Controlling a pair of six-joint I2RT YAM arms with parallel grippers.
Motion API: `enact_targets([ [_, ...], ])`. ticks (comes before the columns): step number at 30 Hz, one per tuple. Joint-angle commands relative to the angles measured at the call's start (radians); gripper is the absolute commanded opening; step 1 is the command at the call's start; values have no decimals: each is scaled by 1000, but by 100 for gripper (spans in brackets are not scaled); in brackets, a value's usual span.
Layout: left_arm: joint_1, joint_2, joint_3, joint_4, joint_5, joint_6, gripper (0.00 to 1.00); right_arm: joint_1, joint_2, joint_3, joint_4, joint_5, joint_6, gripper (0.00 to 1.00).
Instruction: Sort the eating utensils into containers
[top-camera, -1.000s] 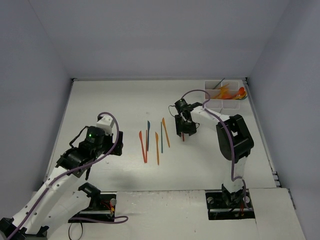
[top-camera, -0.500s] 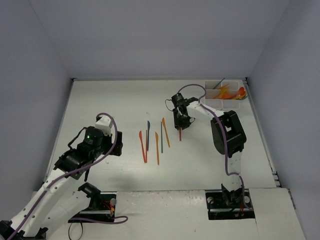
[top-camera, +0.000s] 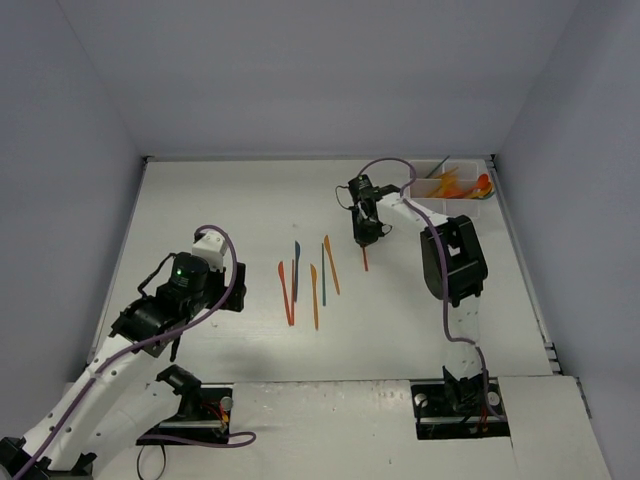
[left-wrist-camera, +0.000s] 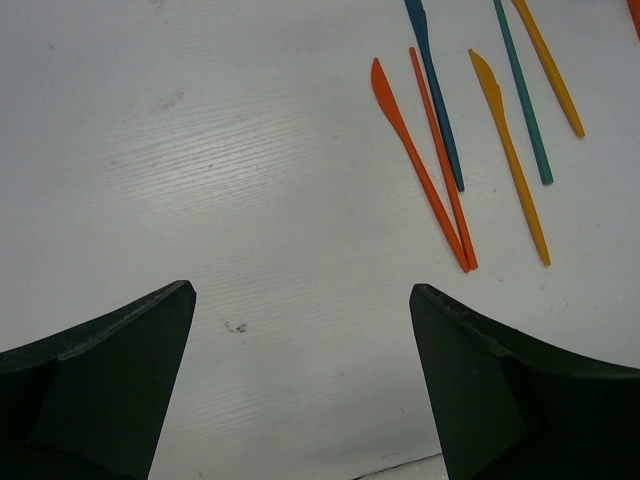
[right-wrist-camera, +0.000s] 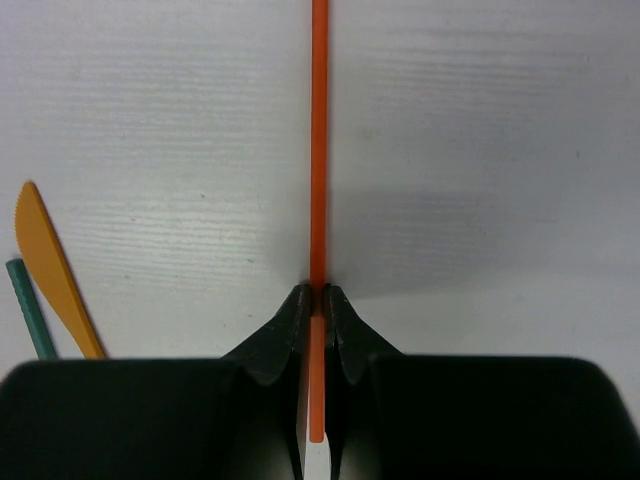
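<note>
Our right pincer (right-wrist-camera: 318, 300) pinches the thin orange utensil (right-wrist-camera: 319, 150) near one end, the rest sticking straight ahead, and our left pincer (left-wrist-camera: 305, 380) is spread wide.

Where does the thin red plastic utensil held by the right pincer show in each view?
Top external: the thin red plastic utensil pokes from the right pincer, right of centre.
Left wrist: at most a red sliver, top-right corner.
Right wrist: vertical, dead centre, clamped.
Shared landmark: teal plastic stick.
</note>
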Motion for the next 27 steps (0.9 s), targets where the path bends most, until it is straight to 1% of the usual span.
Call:
enact_targets([
  [1,-5,8,29,37,-7,-8,87,-7,-37,108,-18,38,-54,0],
  [7,-5,4,27,37,-13,-8,87,-41,-172,253,39,109,-85,0],
  [10,-5,6,27,37,-16,-8,87,-85,-256,263,121,128,-83,0],
  [12,-5,8,29,39,-17,-8,87,-132,-306,238,228,137,-74,0],
  [15,-6,7,27,37,-18,-7,87,-179,-376,167,334,153,-67,0],
  [17,-6,10,27,37,-21,-7,87,-217,-410,119,469,209,-73,0],
  [19,-6,9,27,37,-22,-7,87,-242,-442,52,556,243,-66,0],
  [24,-6,14,27,37,-23,-7,87,-306,-448,-42,778,319,-26,0],
  [27,-6,19,27,37,-24,-7,87,-333,-416,-73,859,340,5,0],
])
